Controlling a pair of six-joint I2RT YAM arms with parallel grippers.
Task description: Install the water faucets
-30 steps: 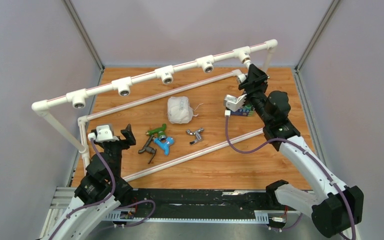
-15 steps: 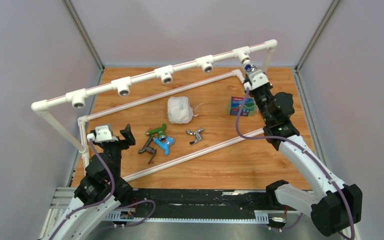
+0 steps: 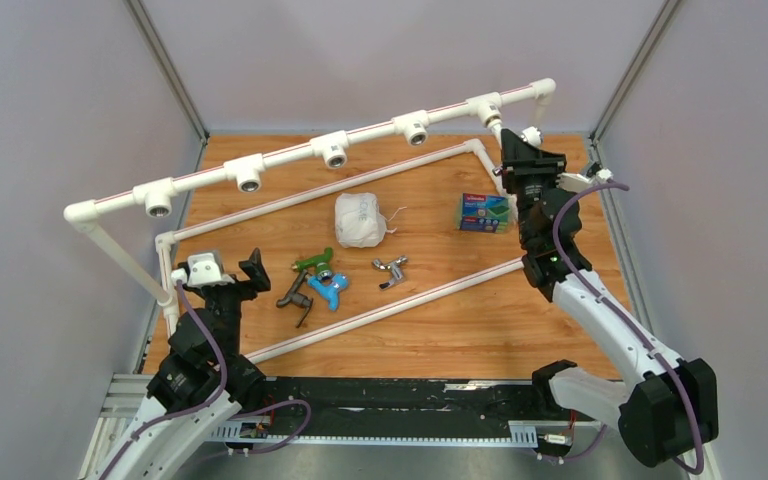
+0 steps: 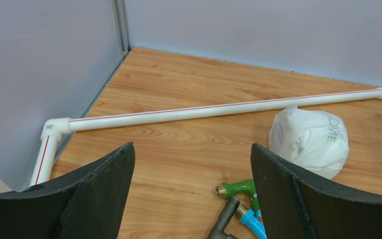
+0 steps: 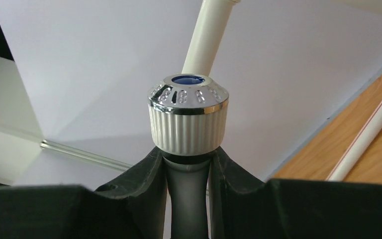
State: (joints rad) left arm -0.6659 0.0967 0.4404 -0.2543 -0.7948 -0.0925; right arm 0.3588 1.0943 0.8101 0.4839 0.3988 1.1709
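My right gripper [image 5: 188, 167] is shut on the white faucet [image 5: 188, 119], a ribbed white knob with a chrome rim on a grey stem. It is held high at the back right [image 3: 531, 135], beside the rightmost tee fitting [image 3: 485, 108] of the white pipe rail [image 3: 290, 155]. Whether it touches the fitting I cannot tell. The green faucet [image 3: 312, 262], blue faucet [image 3: 332, 288], dark grey faucet [image 3: 295, 297] and chrome faucet [image 3: 390, 269] lie loose on the wooden table. My left gripper [image 4: 191, 147] hangs open and empty just left of them [image 3: 232, 275].
A crumpled white bag [image 3: 360, 220] lies behind the loose faucets. A blue-green box [image 3: 486, 213] sits at the back right. A low white pipe frame [image 3: 410, 300] runs around the table. The rail carries several open tee fittings.
The right gripper has closed on the white faucet, stayed up by the rail's right end, and its wrist has rolled over. The left arm has barely moved.
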